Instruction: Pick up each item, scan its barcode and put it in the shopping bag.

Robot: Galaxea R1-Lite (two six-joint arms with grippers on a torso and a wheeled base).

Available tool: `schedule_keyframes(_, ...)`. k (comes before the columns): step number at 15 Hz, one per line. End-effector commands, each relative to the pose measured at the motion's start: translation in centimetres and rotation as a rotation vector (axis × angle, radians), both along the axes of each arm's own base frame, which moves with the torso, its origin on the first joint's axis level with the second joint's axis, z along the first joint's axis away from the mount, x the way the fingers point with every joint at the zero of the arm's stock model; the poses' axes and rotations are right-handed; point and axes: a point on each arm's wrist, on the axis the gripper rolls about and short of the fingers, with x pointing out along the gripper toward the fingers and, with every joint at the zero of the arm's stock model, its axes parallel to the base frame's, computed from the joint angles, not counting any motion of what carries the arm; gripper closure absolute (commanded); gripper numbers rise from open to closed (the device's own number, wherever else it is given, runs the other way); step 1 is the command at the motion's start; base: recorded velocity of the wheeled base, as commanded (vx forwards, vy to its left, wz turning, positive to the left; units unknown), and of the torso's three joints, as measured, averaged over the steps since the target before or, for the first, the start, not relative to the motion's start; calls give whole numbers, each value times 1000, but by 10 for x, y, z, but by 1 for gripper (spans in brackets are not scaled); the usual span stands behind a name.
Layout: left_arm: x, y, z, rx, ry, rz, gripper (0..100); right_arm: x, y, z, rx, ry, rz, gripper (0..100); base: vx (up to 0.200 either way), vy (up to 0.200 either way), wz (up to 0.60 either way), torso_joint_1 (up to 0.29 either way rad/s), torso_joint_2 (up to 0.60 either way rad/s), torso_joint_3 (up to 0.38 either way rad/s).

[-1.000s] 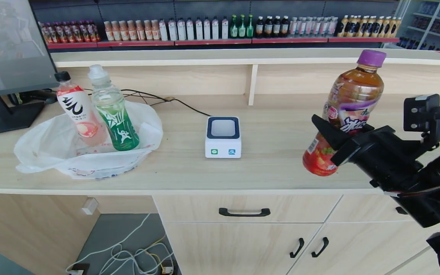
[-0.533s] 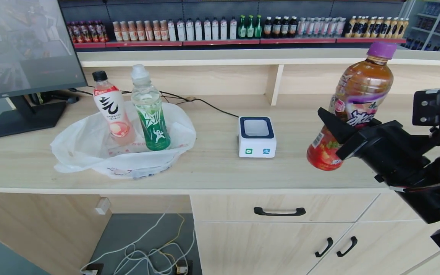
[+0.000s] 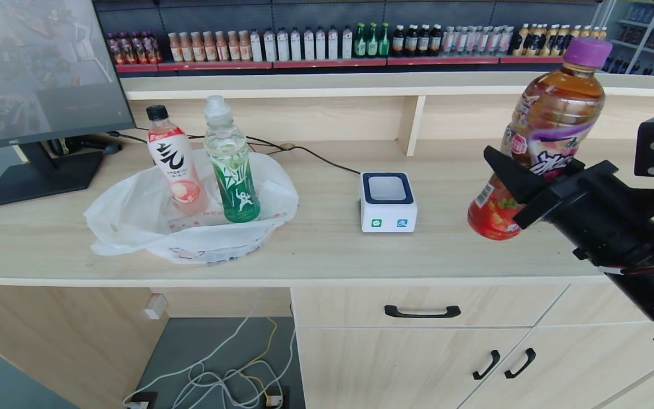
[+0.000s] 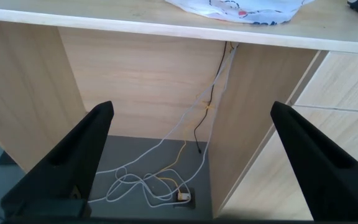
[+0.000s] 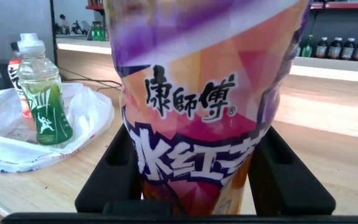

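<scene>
Tea bottle, purple cap (image 3: 538,149): clamped around its lower body by my right jaws, tilted, held up off the bench (image 3: 315,250). Scanner (image 3: 388,201): on the bench, left of the right jaws, apart from the tea bottle. Shopping bag (image 3: 128,221): further left, past the scanner, lying open, with 1 pink bottle (image 3: 175,162) and 1 green bottle (image 3: 235,170) upright inside. Monitor (image 3: 32,68): beyond the bag, farthest from the right jaws. Left jaws: spread wide, holding nothing; I see them in front of the bench, above its top edge, facing loose cables (image 4: 154,183) on the floor.
</scene>
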Motion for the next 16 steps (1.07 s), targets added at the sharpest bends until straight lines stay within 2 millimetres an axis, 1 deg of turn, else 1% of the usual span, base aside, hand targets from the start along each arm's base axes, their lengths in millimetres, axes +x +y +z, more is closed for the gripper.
schedule_keyframes(1,0,0,0,0,0,0,0,3,-5,6,-72,-65,19,100,0,0,0,0,0,0)
schedule_keyframes(2,0,0,0,0,0,0,0,8,-11,10,-134,-117,40,100,0,0,0,0,0,0)
schedule_keyframes(3,0,0,0,0,0,0,0,14,-12,16,-175,-151,56,100,0,0,0,0,0,0)
schedule_keyframes(4,0,0,0,0,0,0,0,24,-9,24,-235,-200,59,100,0,0,0,0,0,0)
schedule_keyframes(5,0,0,0,0,0,0,0,33,2,32,-311,-269,105,100,0,0,0,0,0,0)
schedule_keyframes(6,0,0,0,0,0,0,0,42,18,41,-372,-341,151,100,0,0,0,0,0,0)
schedule_keyframes(8,0,0,0,0,0,0,0,66,42,57,-492,-467,150,100,0,0,0,0,0,0)
schedule_keyframes(10,0,0,0,0,0,0,0,92,59,65,-601,-576,187,100,0,0,0,0,0,0)
schedule_keyframes(11,0,0,0,0,0,0,0,107,67,63,-648,-622,224,100,0,0,0,0,0,0)
schedule_keyframes(13,0,0,0,0,0,0,0,128,76,52,-707,-663,258,100,0,0,0,0,0,0)
schedule_keyframes(15,0,0,0,0,0,0,0,132,78,45,-745,-700,255,100,0,0,0,0,0,0)
schedule_keyframes(16,0,0,0,0,0,0,0,134,78,41,-786,-745,245,100,0,0,0,0,0,0)
